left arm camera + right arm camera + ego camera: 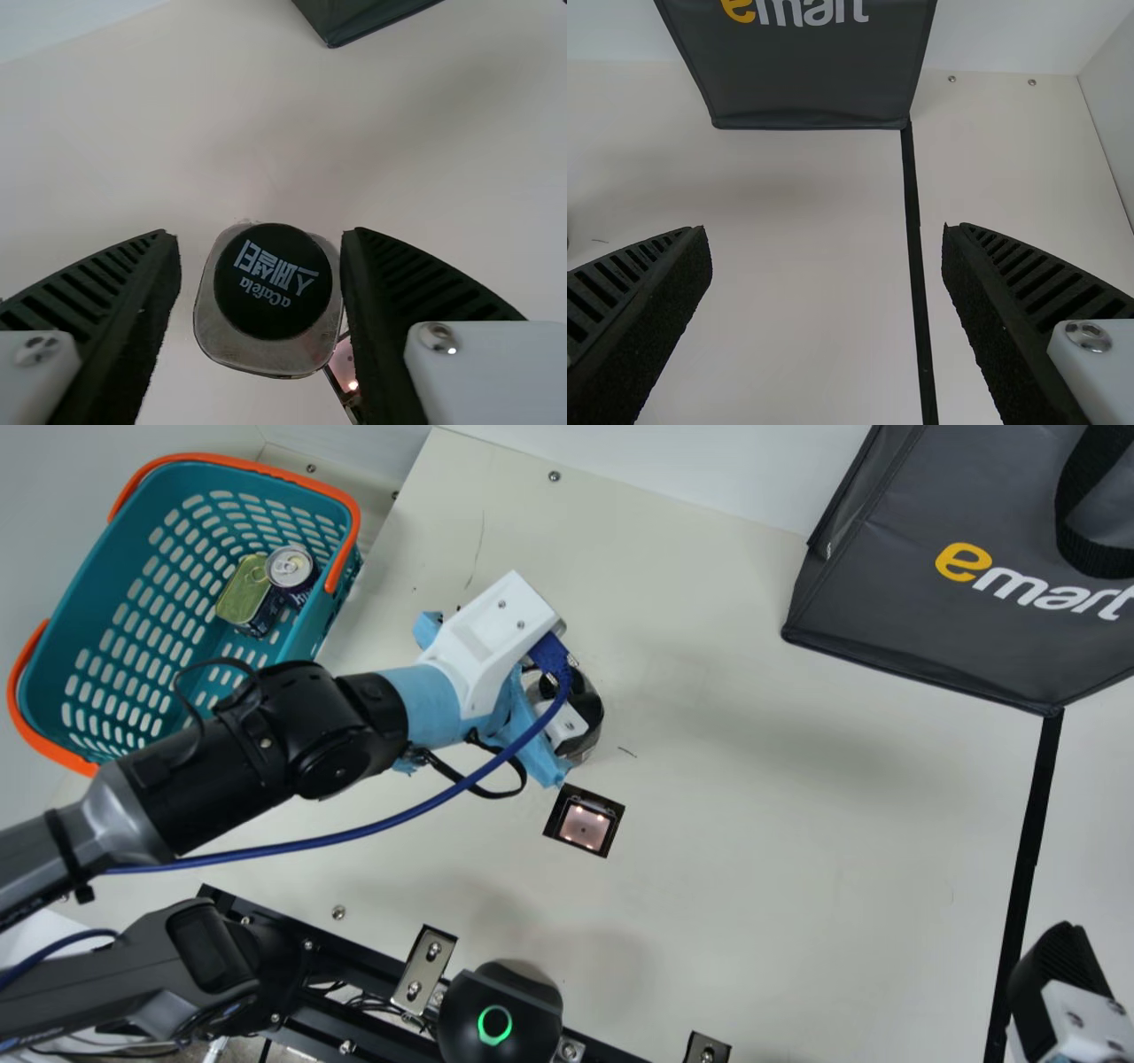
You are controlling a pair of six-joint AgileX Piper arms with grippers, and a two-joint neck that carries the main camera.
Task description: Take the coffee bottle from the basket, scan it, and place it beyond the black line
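The cream bench [797, 886] lies in even light. By its near right corner, the right claw [826, 232] gapes with nothing between its fingers. Farther in, left of centre, is the scanner window [583, 828]. Just past it, the coffee bottle [232, 347] appears to stand upright between the left claw's [260, 237] fingers, which are spread a little wider than its body: a gap on one side, touching or nearly so on the other. I'd judge it stiff and, if full, rather heavy, its smooth sides apt to slip. Better to pinch the flatter sides squarely, below the black cap [274, 281], around mid-body. The basket [93, 593] is beyond, off the far left corner.
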